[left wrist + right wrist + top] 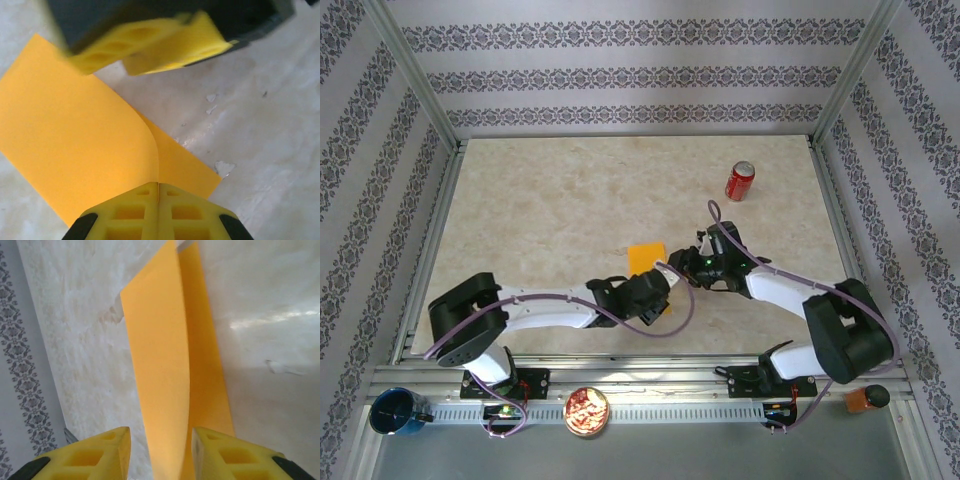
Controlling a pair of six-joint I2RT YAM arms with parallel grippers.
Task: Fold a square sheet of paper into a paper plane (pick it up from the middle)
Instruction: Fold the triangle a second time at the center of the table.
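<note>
At bottom centre, your left gripper (158, 196) pinches the square sheet of paper (75, 135), right gripper (161, 450) parted; a tug may tear it.

The square sheet of paper (160, 390) runs off-frame between the right fingers (95, 455), which look blurred beyond the left fingers (130, 215)

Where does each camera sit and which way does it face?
Top external: above, behind the bases, facing down at the table; both arms, left gripper, right gripper.
Left wrist: on the left arm, along its shut fingers pinching the paper.
Right wrist: on the right arm, along its open fingers flanking the paper.
Shared: the paper, in all three.
</note>
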